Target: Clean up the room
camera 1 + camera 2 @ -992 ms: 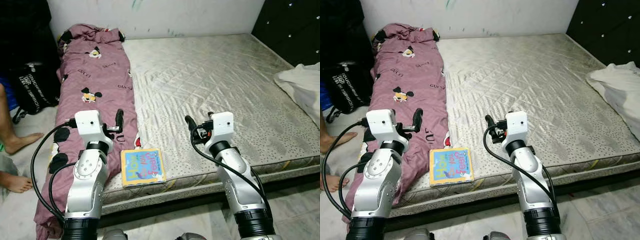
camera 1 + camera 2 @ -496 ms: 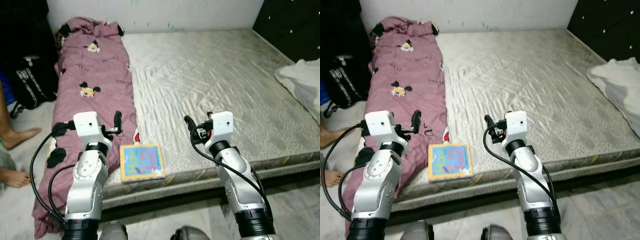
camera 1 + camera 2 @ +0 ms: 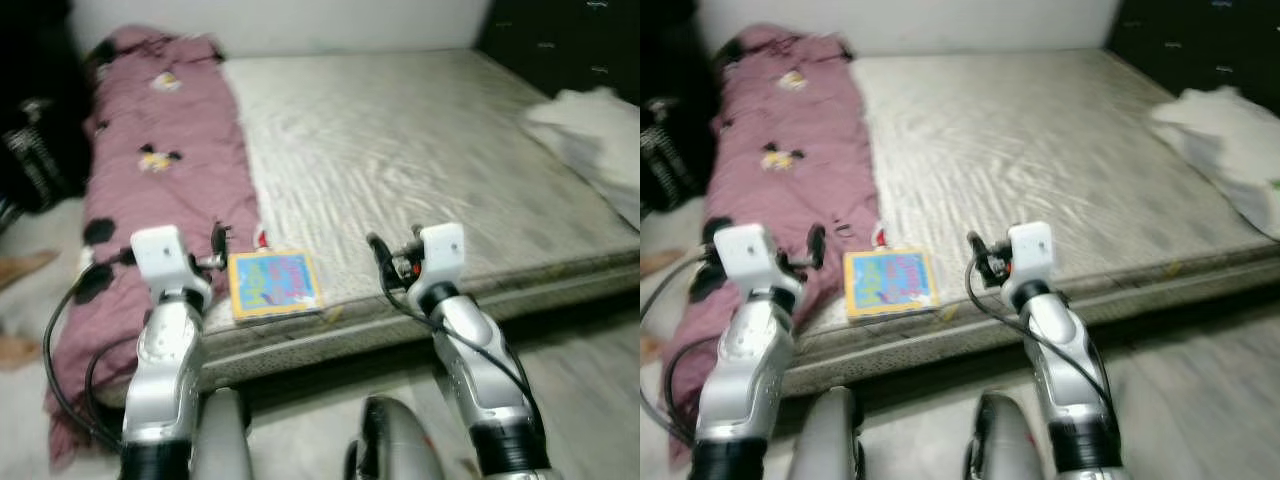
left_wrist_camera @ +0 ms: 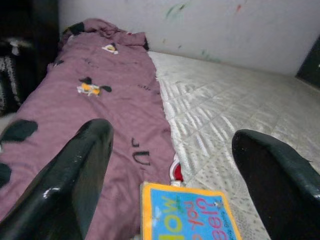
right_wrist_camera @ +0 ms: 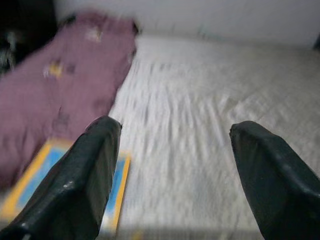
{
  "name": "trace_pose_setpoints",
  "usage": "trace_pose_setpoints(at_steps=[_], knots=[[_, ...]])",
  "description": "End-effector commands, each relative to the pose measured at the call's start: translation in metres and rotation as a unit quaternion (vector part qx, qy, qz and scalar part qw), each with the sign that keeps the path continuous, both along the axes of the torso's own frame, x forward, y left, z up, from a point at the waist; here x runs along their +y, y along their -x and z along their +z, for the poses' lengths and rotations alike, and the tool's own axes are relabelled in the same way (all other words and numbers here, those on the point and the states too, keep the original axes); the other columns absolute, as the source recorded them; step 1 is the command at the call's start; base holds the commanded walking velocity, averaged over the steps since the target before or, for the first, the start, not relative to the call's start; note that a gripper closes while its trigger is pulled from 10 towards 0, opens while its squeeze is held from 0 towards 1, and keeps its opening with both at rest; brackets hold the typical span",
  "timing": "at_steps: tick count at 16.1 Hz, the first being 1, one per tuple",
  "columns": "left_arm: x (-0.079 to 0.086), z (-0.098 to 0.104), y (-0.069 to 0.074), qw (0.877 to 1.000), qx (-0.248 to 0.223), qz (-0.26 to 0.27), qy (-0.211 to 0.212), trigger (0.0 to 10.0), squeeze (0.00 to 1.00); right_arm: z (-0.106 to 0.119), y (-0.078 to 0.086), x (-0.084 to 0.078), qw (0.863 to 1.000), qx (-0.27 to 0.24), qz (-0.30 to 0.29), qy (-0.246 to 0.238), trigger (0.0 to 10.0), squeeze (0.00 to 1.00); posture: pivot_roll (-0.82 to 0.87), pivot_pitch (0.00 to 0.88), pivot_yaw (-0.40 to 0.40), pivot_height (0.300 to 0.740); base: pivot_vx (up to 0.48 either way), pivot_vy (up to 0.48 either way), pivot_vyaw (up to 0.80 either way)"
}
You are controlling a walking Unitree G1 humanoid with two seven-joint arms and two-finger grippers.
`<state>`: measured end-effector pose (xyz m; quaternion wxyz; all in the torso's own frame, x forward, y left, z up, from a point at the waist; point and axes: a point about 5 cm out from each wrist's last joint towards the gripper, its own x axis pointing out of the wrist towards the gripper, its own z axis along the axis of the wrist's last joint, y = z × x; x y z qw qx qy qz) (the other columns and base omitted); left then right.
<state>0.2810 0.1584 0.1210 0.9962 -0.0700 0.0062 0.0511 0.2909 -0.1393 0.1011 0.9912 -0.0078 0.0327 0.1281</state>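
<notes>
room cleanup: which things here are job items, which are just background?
Job items:
- book, near mattress edge
- purple blanket, along mattress's left side
- white cloth, far right

Background:
- mattress
- black bag, on floor at left
- wall

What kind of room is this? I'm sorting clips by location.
Most likely a bedroom: a bare quilted mattress on a low base, a purple cartoon-print blanket along its side, and a white pillow at its far edge.
</notes>
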Motion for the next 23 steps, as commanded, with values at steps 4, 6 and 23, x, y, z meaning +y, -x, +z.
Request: trace_pose_setpoints(at_steps=[4, 6, 23], knots=[[0.0111, -0.0042, 0.0038, 0.999, 0.015, 0.032, -0.004, 10.0, 0.00, 0.0064, -0.0048, 0.0078, 1.000, -0.008, 0.024, 0.004, 10.0, 0.00, 0.01, 0.049, -0.050, 0.625, 0.000, 0.000, 0.00], [0.0104, -0.0050, 0.0044, 0.999, 0.018, 0.033, -0.002, 10.0, 0.00, 0.0059, -0.0044, 0.0100, 0.999, -0.009, 0.036, 0.011, 10.0, 0.00, 0.01, 0.047, -0.053, 0.625, 0.000, 0.000, 0.00], [0.0081, -0.0048, 0.0061, 1.000, 0.014, 0.019, 0.008, 10.0, 0.00, 0.0050, -0.0027, 0.0128, 0.999, -0.003, 0.051, 0.003, 10.0, 0.00, 0.01, 0.072, -0.058, 0.570, 0.000, 0.000, 0.09]])
